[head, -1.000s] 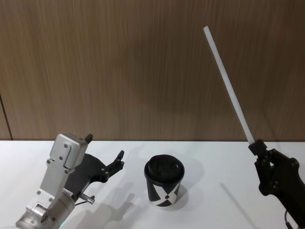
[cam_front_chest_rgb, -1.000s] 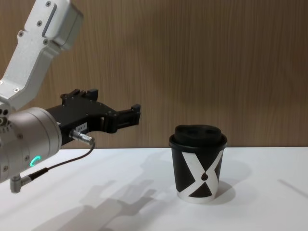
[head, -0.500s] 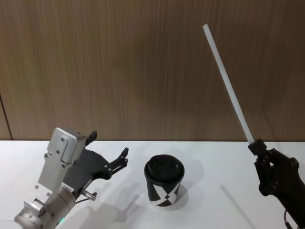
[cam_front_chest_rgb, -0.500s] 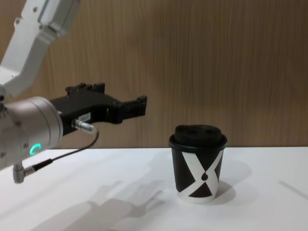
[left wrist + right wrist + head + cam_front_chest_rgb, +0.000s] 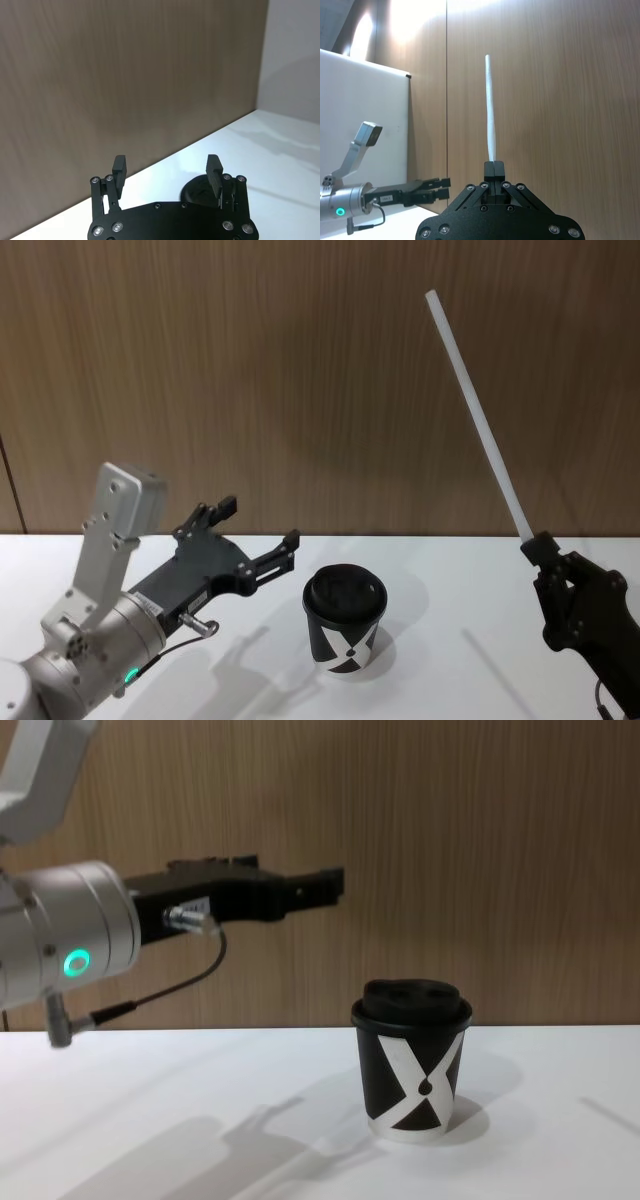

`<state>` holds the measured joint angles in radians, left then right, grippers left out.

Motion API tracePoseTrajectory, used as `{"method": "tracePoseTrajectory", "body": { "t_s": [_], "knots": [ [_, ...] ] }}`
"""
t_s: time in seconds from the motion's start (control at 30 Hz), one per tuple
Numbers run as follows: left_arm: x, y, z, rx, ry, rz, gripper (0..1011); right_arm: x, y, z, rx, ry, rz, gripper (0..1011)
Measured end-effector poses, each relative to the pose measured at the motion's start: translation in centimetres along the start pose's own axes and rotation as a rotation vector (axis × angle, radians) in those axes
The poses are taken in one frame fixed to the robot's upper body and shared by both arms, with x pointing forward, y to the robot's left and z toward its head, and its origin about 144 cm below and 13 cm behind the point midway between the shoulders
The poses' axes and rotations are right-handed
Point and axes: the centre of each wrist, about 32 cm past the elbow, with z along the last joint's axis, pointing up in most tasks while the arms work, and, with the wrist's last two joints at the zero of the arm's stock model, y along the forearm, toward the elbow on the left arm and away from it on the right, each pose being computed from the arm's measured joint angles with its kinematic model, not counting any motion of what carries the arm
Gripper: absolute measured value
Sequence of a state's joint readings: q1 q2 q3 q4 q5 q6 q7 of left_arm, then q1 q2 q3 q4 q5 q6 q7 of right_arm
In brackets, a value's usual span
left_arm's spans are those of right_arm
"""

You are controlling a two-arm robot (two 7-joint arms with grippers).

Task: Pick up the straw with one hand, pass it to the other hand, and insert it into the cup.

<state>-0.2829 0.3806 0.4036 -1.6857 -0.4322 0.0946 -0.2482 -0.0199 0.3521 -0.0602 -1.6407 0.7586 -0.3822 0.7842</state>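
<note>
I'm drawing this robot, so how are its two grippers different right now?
The left gripper is open and empty; the right gripper is shut on the straw, at its lower end. The left gripper sits on a silver arm with a green light; the right gripper's body is all black. Both grippers are black with two fingers.

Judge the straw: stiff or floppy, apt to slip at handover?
Probably stiff: gripped only at its lower end by the right gripper, the straw runs straight, no droop. Thin and smooth, it could pivot or slip when the open left gripper takes it.
</note>
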Motion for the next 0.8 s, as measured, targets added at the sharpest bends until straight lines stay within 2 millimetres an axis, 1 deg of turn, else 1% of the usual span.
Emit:
{"method": "tracePoseTrajectory", "body": {
  "t_s": [0.43, 0.8],
  "knots": [
    [0.7, -1.3, 2.4, -0.038, 0.184, -0.174, 1000, 0.0, 0.0, 0.0, 0.001, 0.001, 0.001, 0],
    [0.8, -2.7, 3.7, -0.064, 0.343, -0.324, 1000, 0.0, 0.0, 0.0, 0.002, 0.001, 0.001, 0]
  ]
}}
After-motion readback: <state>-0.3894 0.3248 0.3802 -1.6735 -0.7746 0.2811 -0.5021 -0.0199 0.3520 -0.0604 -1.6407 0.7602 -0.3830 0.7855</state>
